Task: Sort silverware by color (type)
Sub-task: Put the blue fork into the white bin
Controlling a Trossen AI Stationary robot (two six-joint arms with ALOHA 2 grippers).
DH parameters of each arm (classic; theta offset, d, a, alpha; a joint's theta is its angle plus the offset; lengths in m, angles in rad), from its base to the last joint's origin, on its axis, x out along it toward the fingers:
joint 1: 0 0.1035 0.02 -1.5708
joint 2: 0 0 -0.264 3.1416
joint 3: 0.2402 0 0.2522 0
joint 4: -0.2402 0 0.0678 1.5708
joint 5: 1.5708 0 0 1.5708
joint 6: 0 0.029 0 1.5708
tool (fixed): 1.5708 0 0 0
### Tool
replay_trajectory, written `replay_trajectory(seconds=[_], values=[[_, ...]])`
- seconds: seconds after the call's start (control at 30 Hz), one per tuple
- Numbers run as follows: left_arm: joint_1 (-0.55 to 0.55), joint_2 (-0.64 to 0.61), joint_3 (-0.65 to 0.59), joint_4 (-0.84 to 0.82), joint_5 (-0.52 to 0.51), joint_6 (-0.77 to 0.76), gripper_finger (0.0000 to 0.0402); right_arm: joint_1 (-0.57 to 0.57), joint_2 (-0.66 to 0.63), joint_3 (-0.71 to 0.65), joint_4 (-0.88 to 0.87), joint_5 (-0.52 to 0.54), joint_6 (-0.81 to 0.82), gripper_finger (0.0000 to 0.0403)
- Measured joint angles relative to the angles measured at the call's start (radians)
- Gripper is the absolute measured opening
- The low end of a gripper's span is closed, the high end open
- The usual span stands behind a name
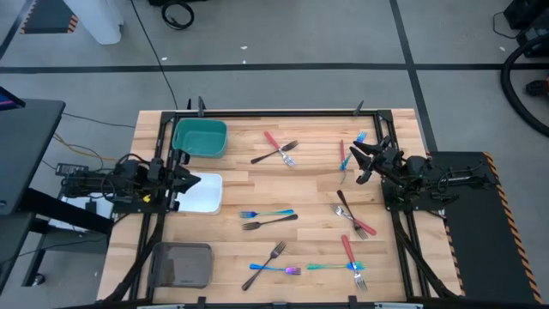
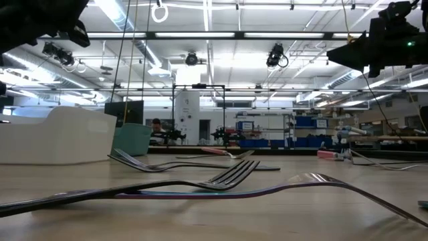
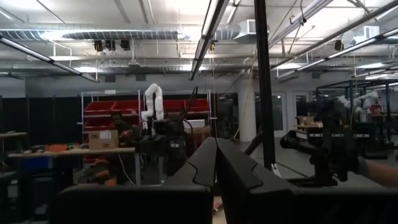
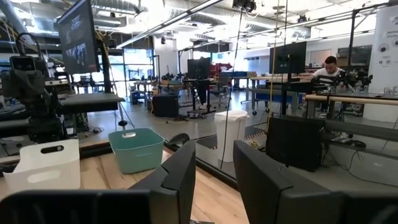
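Observation:
The silverware lies scattered flat on the wooden table: red-handled pieces [image 1: 276, 142] [image 1: 349, 251], iridescent blue-teal forks [image 1: 268, 213] [image 1: 334, 266] and dark forks [image 1: 270, 222] [image 1: 266, 260]. A dark fork [image 2: 227, 175] lies close to the low view. My left gripper [image 1: 196, 181] hangs shut above the white tray [image 1: 206, 202] at the table's left; its fingers [image 3: 205, 163] meet with nothing between them. My right gripper [image 1: 358, 163] hangs open above the table's right side, fingers [image 4: 180, 171] apart and empty, over a red piece [image 1: 342, 155] and a blue one [image 1: 361, 136].
Three trays stand along the table's left side: a teal one [image 1: 200, 137] at the far end, the white one in the middle, a grey one [image 1: 182, 264] at the near end. A dark frame [image 1: 283, 112] borders the table's far edge.

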Motion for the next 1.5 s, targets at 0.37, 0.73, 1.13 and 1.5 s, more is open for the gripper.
replay_trajectory(seconds=[0.37,0.73,1.13,1.5], values=[[0.000,0.000,0.000,0.046,-0.037,-0.002,0.0021,0.000,0.000,0.000,0.000,0.000,0.001,0.0117],[0.000,0.007,0.000,-0.027,-0.075,-0.027,0.0021,0.000,0.000,0.000,0.000,0.008,0.001,0.0117],[0.000,0.142,0.000,-0.021,-0.074,0.051,0.0026,0.000,0.000,0.000,0.000,0.011,0.001,0.0117],[-0.001,0.297,0.000,0.140,-0.073,0.050,0.0121,0.000,0.000,0.000,0.000,0.011,0.001,0.0118]])
